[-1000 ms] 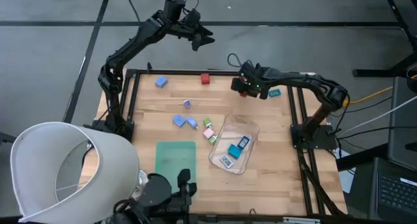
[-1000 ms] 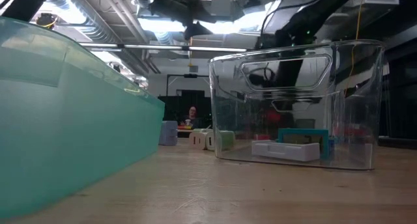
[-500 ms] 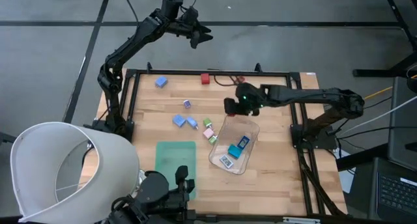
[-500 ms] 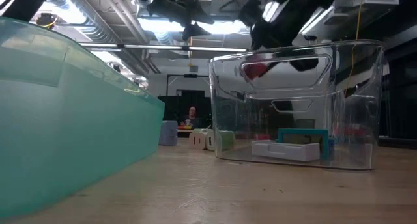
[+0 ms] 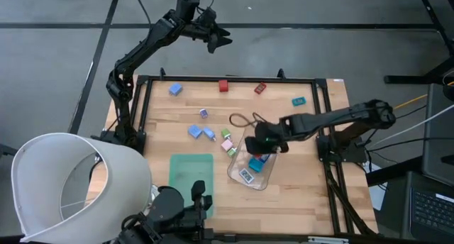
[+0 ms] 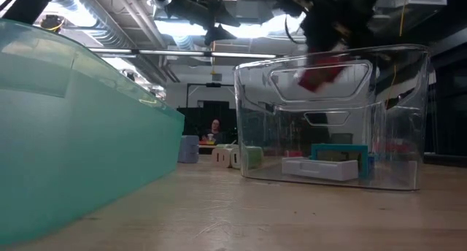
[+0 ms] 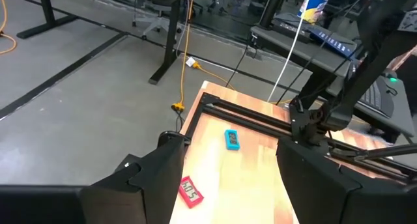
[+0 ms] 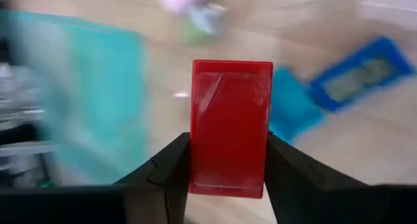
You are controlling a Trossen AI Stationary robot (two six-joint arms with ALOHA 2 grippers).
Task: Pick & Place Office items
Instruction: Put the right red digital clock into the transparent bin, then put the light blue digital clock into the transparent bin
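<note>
in the last second our right gripper (image 5: 264, 141) has come from the far right edge of the table, by the far rail, to a place just above the clear plastic tray (image 5: 237, 169), and it carries a red block (image 8: 230, 127). we judge that the pick is done and the release into the tray is the next step. the fingers are partly closed and they press the red block from both sides; in the low view the red block (image 6: 319, 70) hangs near the top of the tray, not yet down. inside the tray already lie some blue and teal pieces (image 5: 257, 162). just beside the tray, pink and green pieces (image 5: 228, 140) wait on the wood, then small blue pieces (image 5: 198, 131). farther, near the rail, we see a blue block (image 5: 175, 90), a red cube (image 5: 223, 85), a flat red piece (image 5: 260, 89) and a teal piece (image 5: 299, 101). our left gripper (image 5: 221, 38) waits high beyond the far edge, half open and empty.
</note>
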